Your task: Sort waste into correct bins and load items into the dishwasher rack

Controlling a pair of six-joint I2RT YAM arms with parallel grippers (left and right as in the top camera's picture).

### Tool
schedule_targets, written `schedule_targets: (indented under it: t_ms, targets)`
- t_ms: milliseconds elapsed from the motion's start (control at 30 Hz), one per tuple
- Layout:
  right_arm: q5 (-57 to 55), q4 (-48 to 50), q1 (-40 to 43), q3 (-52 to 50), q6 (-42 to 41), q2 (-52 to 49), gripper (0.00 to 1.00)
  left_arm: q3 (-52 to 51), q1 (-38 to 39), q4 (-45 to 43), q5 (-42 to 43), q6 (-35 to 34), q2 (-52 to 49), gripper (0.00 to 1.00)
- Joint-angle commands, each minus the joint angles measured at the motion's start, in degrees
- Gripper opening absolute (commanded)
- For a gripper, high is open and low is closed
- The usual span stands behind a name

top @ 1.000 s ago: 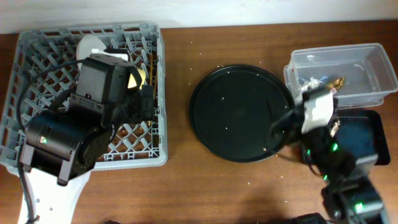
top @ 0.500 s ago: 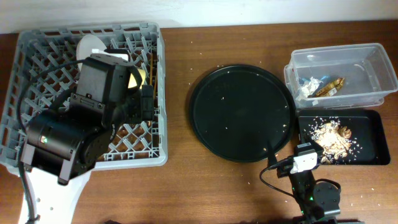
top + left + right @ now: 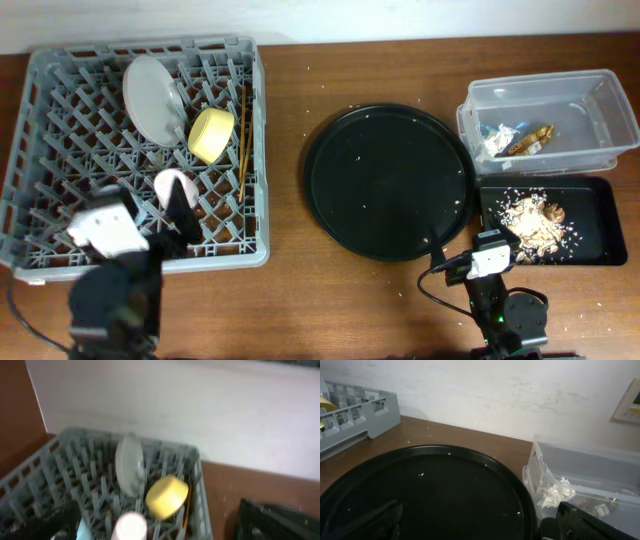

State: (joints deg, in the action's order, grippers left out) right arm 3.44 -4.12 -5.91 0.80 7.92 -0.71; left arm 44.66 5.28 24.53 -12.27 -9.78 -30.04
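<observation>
The grey dishwasher rack [image 3: 60,90] at the left holds the pale grey plate [image 3: 150,95] on edge, the yellow bowl [image 3: 211,133], the pink cup [image 3: 170,186] and the chopsticks [image 3: 243,140]. The blue cup is hidden in the overhead view. My left gripper [image 3: 180,222] is open and empty over the rack's front edge, next to the pink cup [image 3: 131,526]. The clear tub [image 3: 590,95] holds the white paper ball [image 3: 494,138] and the brown-gold wrapper [image 3: 531,137]. The shallow black tray [image 3: 595,215] holds the food scraps [image 3: 530,217]. My right gripper [image 3: 445,262] is open and empty.
The big round black tray [image 3: 388,180] sits mid-table with a few crumbs on it and fills the right wrist view [image 3: 430,495]. Small crumbs are scattered on the wood. A white wall runs along the table's back edge.
My left arm has pulled back from over the rack to its front edge, uncovering the plate, bowl and pink cup. My right arm left the bins a second ago and has since stayed still.
</observation>
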Motion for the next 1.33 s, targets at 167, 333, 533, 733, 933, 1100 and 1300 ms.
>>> schedule_targets:
  t_ms: [167, 333, 533, 733, 933, 1100, 1300]
  targets:
    - [-0.3, 0.0, 0.3, -0.5, 0.2, 0.3, 0.98, -39.7, -0.9, -23.3, 4.5, 6.4, 29.9, 0.99]
    - [-0.3, 0.0, 0.3, -0.5, 0.2, 0.3, 0.99, -44.1, -0.9, -20.5, 5.0, 6.4, 29.4, 0.99]
    - [-0.3, 0.0, 0.3, -0.5, 0.2, 0.3, 0.98, -44.1, -0.9, -20.5, 5.0, 6.4, 29.4, 0.99]
    - [-0.3, 0.0, 0.3, -0.5, 0.2, 0.3, 0.98, -44.1, -0.9, -20.5, 5.0, 6.4, 29.4, 0.99]
    - [-0.3, 0.0, 0.3, -0.5, 0.2, 0.3, 0.98, -44.1, -0.9, -20.5, 5.0, 6.4, 29.4, 0.99]
    - [-0.3, 0.0, 0.3, -0.5, 0.2, 0.3, 0.98, -44.1, -0.9, -20.5, 5.0, 6.4, 29.4, 0.99]
    - [-0.3, 0.0, 0.3, -0.5, 0.2, 0.3, 0.99, -44.1, -0.9, -20.5, 5.0, 6.4, 29.4, 0.99]
